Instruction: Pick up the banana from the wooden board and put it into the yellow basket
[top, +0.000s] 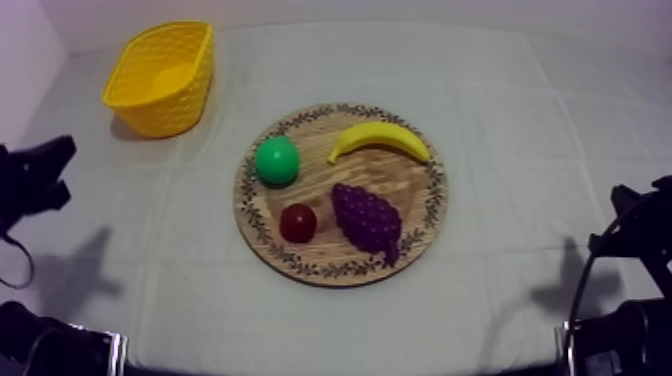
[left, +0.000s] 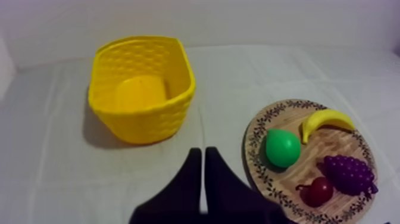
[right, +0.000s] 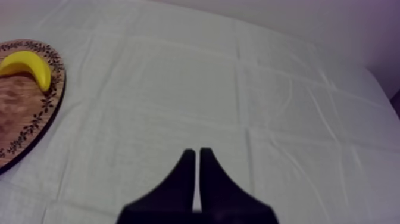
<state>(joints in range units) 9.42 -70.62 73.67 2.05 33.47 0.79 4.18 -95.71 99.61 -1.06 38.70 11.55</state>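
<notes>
**benchrat:** Grey-white cloth (top: 520, 110) covers the whole table, with a pale wall (top: 350, 10) behind. Starting at the robot's own ends: the left gripper (left: 202, 152) has both black fingers pressed together into a narrow wedge with nothing between them. It's aimed at the bare cloth between the yellow basket (left: 143, 128) and the wooden board (left: 255, 137). The right gripper (right: 197, 152) is the same story, fingers flat against each other and holding nothing, with plain creased cloth ahead.

**pickplace_fan:** ok, so where's the banana (top: 380, 138)?

**benchrat:** On the board. From above it lies along the far right part, with one tip close to the patterned rim. The pear (top: 277, 160) is off to its left and apart from it. The grapes (top: 366, 218) are on the near side of it with a gap of bare wood between. The small red fruit (top: 298, 222) sits just beside the grapes.

**pickplace_fan:** do the views differ much?

**benchrat:** Yep. The top view gives the layout. The left arm (top: 35, 178) and right arm (top: 640, 235) are dark shapes low at the two sides, well away from the board in the middle. The basket is at the far left corner, well apart from the board. The fingers themselves get read off the wrist views. The left wrist view looks into the basket's open mouth and takes in all four fruits. The right wrist view catches the banana end of the board, rim pattern and all, then a long stretch of cloth.
</notes>
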